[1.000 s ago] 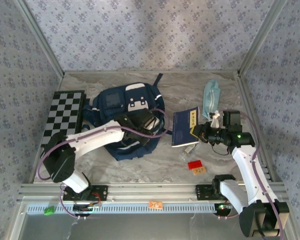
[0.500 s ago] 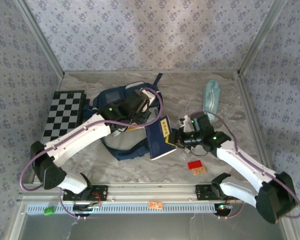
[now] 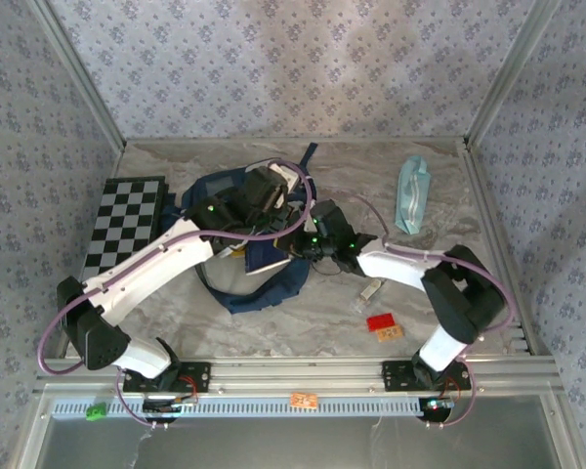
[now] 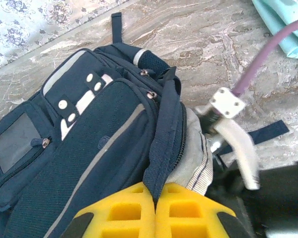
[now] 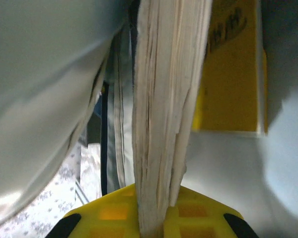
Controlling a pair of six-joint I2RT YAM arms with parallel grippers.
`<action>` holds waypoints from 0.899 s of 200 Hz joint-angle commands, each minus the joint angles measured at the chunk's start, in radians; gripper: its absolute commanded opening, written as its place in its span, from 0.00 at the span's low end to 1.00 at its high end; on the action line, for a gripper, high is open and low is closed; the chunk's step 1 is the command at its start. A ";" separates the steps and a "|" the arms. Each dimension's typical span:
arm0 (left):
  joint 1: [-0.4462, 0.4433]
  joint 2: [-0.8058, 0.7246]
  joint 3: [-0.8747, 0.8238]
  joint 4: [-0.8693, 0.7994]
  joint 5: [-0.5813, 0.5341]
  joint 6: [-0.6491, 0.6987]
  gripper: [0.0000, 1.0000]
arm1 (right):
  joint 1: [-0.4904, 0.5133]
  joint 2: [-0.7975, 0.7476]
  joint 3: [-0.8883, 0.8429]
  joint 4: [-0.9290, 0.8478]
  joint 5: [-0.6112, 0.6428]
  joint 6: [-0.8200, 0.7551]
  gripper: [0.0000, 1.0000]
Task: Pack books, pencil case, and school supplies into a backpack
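The navy backpack lies mid-table, with its white patches in the left wrist view. My left gripper is shut on the edge of its zipper flap, holding the opening up. My right gripper is shut on a book, seen edge-on by its pages, inside the opening between grey lining. A yellow book lies deeper inside. From above, the right gripper sits at the backpack's mouth, just below the left gripper. The teal pencil case lies far right. A small clear supply item lies on the table.
A black-and-white checkered board lies at the left. A red piece and an orange tag sit near the front right. Metal frame posts and patterned walls enclose the table. The right arm crosses beside the backpack's opening.
My right arm swung left from the table beside the backpack, carrying the navy book into the opening. My left gripper moved up and back with the flap.
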 commanded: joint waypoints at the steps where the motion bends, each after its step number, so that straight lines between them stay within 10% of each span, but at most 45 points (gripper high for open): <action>1: 0.010 -0.055 0.046 0.118 0.032 -0.053 0.00 | -0.005 0.084 0.092 0.067 0.055 -0.021 0.10; 40: 0.038 -0.074 0.020 0.130 0.062 -0.083 0.00 | -0.021 0.186 0.160 0.028 0.019 -0.096 0.38; 98: 0.079 -0.112 -0.040 0.148 0.114 -0.110 0.00 | 0.040 -0.035 0.063 -0.281 0.209 -0.210 0.53; 180: 0.091 -0.118 -0.052 0.151 0.142 -0.111 0.00 | 0.161 0.076 0.071 -0.283 0.262 -0.173 0.20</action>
